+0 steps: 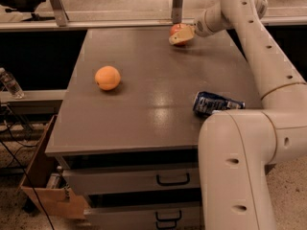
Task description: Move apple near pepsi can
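Observation:
The red apple [175, 29] is at the far edge of the grey table [144, 114], right of centre. My gripper [181, 35] reaches in from the right and is closing on the apple, with one beige finger [182, 36] across its front. The apple is still on the surface. The dark blue pepsi can [215, 103] lies on its side near the table's right edge, well in front of the apple. Its lower edge is partly hidden behind my arm.
A plain orange fruit [107, 77] sits on the left half of the table. My arm's large white link [240, 166] covers the front right corner. A metal post [178, 4] stands behind the apple. A cardboard box [41, 195] sits on the floor at the lower left.

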Motion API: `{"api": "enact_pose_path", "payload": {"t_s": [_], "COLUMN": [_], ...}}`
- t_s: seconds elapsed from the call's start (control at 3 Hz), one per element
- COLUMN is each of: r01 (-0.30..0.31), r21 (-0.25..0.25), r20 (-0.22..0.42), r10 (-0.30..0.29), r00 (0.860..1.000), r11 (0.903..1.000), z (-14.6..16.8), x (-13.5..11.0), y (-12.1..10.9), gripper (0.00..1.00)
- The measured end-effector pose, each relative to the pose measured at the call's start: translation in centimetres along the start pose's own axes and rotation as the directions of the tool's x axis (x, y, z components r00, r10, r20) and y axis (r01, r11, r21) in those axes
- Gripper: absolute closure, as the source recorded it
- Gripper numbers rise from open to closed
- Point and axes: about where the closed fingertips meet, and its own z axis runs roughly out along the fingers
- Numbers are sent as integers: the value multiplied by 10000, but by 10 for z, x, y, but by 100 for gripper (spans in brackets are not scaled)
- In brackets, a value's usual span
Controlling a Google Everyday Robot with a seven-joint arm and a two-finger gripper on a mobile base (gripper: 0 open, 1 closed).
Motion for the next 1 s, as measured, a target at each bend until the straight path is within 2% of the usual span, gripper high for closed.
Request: {"api": "enact_pose_path", "payload": {"t_s": [0.33, 0.67, 1.0], "r01": [-242, -405, -160], "r21": [-640, -1257, -1390], "r20": [-484, -795, -791], "r10": [211, 306, 50], "r00": [9986, 9964, 9969], "r11": [9977, 9912, 9902], "z": [7, -2, -28], "x": [6, 8, 2], "y": [21, 37, 37], "gripper": [40, 70, 93]}}
